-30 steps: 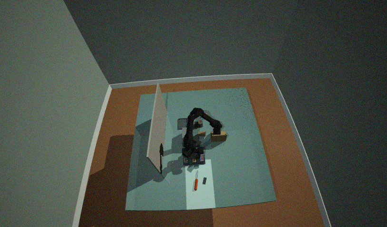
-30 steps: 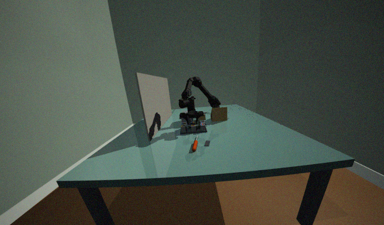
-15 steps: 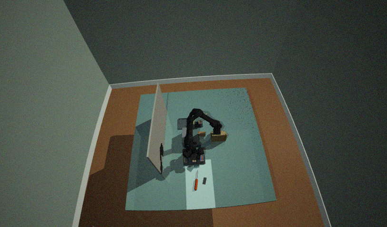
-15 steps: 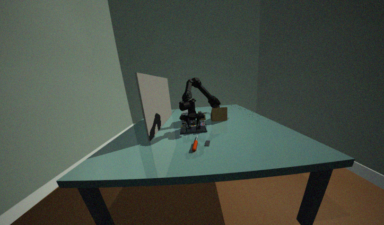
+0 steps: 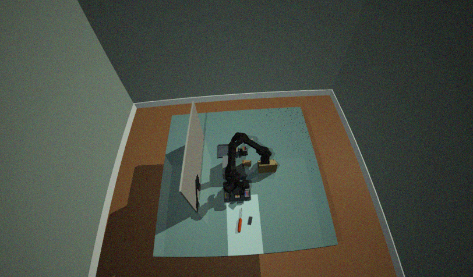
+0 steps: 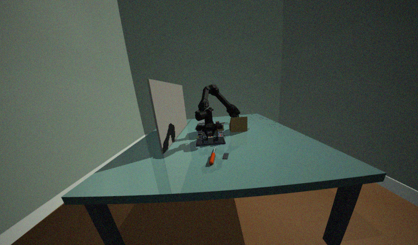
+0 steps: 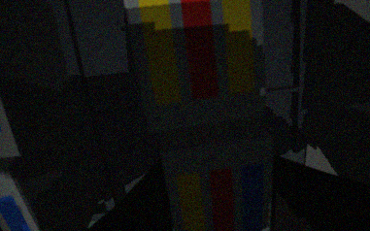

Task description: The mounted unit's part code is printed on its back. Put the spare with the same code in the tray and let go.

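My gripper (image 5: 237, 192) (image 6: 210, 134) (image 7: 206, 160) is down at the dark rack (image 5: 231, 199) (image 6: 210, 144). Its fingers stand against both sides of a pale spare with yellow, red and blue bars (image 7: 222, 199), shut on it. Right behind it stands a spare with yellow, red and yellow bars (image 7: 200, 63). Two spares with blue bars show at the left edge of the wrist view. A grey tray (image 5: 222, 151) lies at the back left in the top view. Small striped labels (image 5: 244, 150) show beside it, partly behind the arm. I cannot make out the mounted unit's back code.
An upright pale panel (image 5: 191, 155) (image 6: 169, 106) stands left of the arm. A brown box (image 5: 267, 167) (image 6: 238, 124) stands at the arm's right end, an orange-brown block (image 5: 246, 162) nearer the middle. An orange-handled screwdriver (image 5: 239, 225) (image 6: 212, 159) and a dark flat piece (image 5: 250, 220) (image 6: 225, 156) lie in front.
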`<state>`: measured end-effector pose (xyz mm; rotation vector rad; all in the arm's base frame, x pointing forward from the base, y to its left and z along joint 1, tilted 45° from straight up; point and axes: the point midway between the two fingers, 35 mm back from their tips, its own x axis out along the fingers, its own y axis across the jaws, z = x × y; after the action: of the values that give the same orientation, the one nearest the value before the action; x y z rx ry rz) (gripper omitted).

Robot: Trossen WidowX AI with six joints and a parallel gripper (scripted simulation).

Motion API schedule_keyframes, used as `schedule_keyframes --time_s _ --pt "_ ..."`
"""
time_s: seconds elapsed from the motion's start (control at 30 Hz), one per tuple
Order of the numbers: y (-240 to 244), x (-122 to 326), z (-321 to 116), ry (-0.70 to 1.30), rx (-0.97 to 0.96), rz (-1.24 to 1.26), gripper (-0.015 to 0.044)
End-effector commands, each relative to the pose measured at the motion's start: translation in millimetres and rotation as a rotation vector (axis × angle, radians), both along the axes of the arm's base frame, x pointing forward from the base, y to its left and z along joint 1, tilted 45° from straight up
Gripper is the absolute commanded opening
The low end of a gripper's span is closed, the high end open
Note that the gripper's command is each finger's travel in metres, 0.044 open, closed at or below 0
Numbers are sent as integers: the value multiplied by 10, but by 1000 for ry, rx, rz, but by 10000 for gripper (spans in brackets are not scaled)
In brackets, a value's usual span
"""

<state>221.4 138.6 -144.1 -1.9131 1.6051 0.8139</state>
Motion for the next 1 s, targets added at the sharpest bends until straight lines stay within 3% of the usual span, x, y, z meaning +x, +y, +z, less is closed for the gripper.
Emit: schedule_keyframes --time_s 0.0,0.1,0.37,0.7,0.97 --pt "3 1 1 0 1 0 70" --pt "3 1 1 0 1 0 0" --pt "12 1 9 0 1 0 0" --pt "514 -93 530 3 0 5 0" --pt "547 -105 572 4 0 5 0"
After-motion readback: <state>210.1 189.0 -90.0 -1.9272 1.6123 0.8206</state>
